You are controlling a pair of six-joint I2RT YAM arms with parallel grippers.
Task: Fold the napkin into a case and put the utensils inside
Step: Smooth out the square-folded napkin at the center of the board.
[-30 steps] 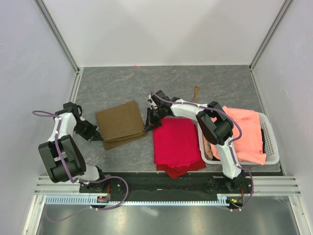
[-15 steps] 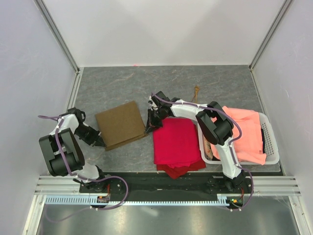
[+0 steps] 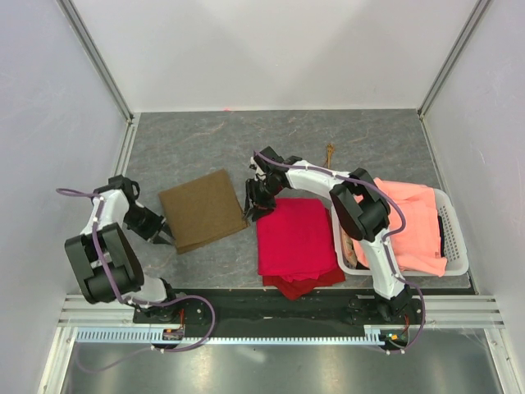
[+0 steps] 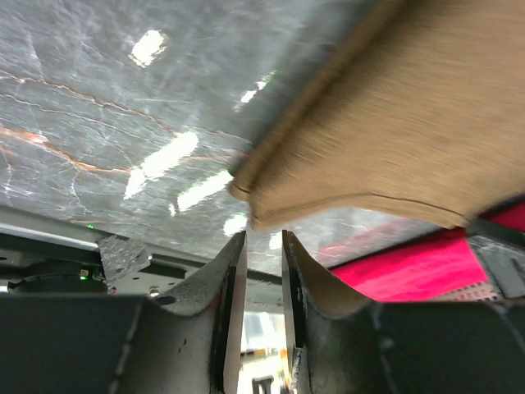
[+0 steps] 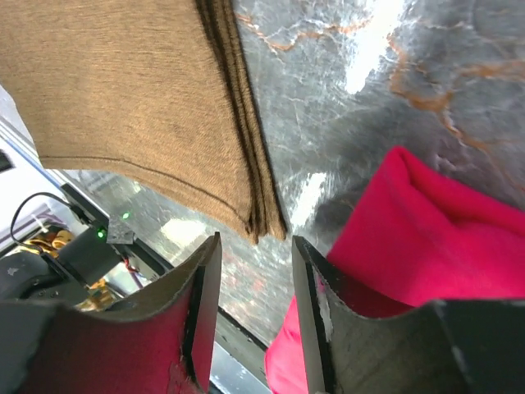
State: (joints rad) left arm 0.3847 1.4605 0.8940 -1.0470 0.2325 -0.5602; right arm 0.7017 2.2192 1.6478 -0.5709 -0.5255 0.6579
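I found the left gripper (image 4: pixel 262 236) slightly parted and the right gripper (image 5: pixel 254 242) wider, both empty, flanking the folded olive-brown fabric napkin (image 3: pixel 203 210), which lay centre-left, near-square and tilted, its long axis unclear.

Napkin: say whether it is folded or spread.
Folded. The napkin shows several stacked layers along its edge in the right wrist view.

The olive-brown napkin (image 3: pixel 203 208) lies flat, folded in layers, with the small gold utensils (image 3: pixel 330 153) well apart from it.
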